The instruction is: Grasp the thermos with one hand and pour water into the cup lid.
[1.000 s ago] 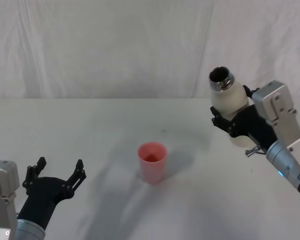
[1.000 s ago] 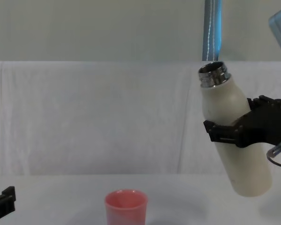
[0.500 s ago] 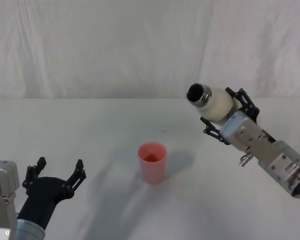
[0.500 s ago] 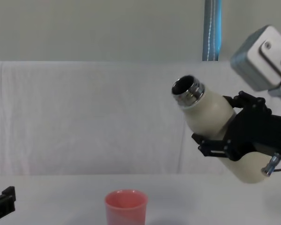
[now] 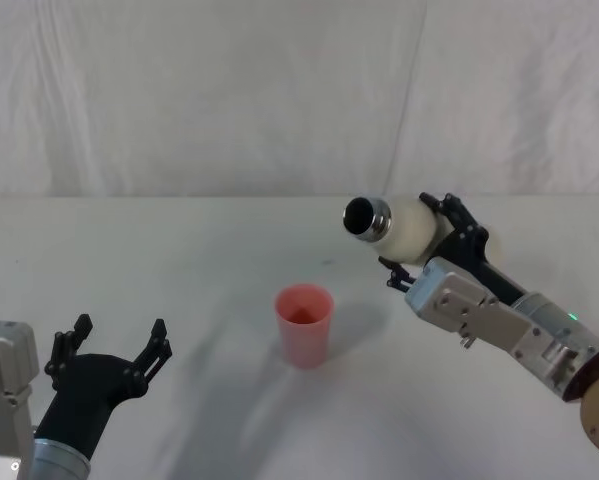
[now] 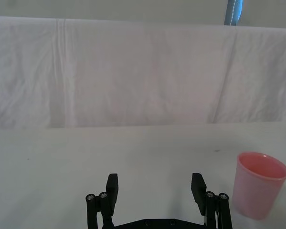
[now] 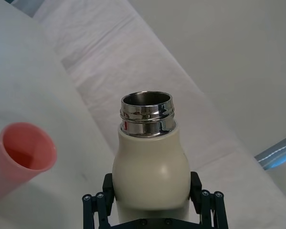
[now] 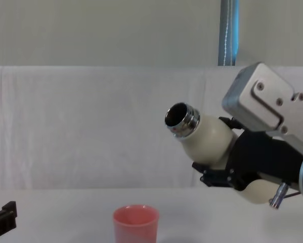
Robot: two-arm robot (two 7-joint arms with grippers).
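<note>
— Where is the thermos (image 5: 404, 227)?

— Clamped in the right gripper (image 5: 431, 243), in the air above the table (image 5: 179, 260). The black jaws close on its cream body from both sides, below the shoulder. It is tipped steeply over, with the steel neck (image 8: 181, 120) sticking out past the jaws, pointing toward the left side and a little upward.

— And the cup (image 5: 304, 325)?

— It stands upright on the table, lower than the jaws and out beyond the neck's open mouth, apart from it. In the right wrist view the thermos (image 7: 151, 174) sits between the fingers (image 7: 91, 204) and the cup (image 7: 18, 157) lies ahead and off to one side. In the chest view the cup (image 8: 135, 223) is below and to the left of the thermos (image 8: 212, 142), with clear air between them.

— Anything leaving the mouth?

— I see no stream between neck and cup. Whether the cup holds anything, I cannot tell.

— The left gripper (image 5: 114, 348)?

— Low over the table near the front left, jaws spread wide with nothing between them. In its wrist view the gripper (image 6: 155, 190) points across the bare cloth, and the cup (image 6: 259, 183) stands beside one fingertip, well clear of the gap between the jaws.
</note>
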